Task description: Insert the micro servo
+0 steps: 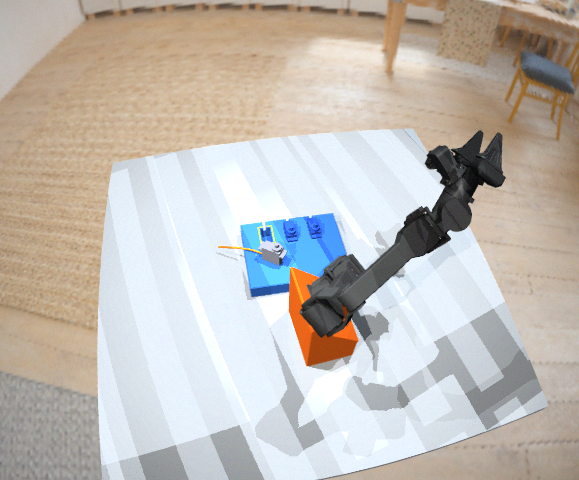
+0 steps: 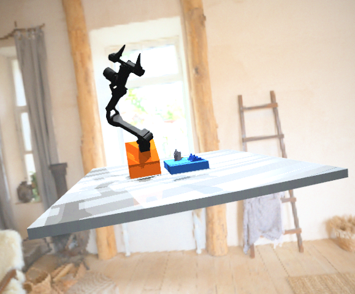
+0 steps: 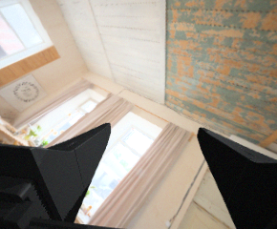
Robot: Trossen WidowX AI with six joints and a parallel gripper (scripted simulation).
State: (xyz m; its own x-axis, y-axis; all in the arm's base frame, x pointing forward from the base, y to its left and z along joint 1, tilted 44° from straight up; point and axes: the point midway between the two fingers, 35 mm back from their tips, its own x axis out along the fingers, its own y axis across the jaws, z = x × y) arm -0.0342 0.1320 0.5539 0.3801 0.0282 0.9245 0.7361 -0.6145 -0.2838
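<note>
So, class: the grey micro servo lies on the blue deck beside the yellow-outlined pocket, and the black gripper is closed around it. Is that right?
Not quite. The grey micro servo does lie on the blue deck beside the yellow-outlined pocket, but the black gripper is open, empty, and raised far away pointing upward, as the exterior view shows.

One arm (image 1: 382, 263) stands on one orange block (image 1: 325, 335), and it carries one gripper (image 1: 485, 142) with two fingers. One table (image 1: 175, 361) bears one blue deck (image 1: 320, 253). On the deck there are three pockets in a row: two hold blue servos (image 1: 302, 227), and one pocket (image 1: 265, 232), outlined in yellow, holds none. One loose grey servo (image 1: 273, 253) sits on the deck, with one orange cable (image 1: 235, 248) trailing from it. Around the room: one chair (image 1: 542, 85) in the top view, one ladder (image 2: 263, 139) and two wooden posts (image 2: 199, 79) in the exterior view.
</note>
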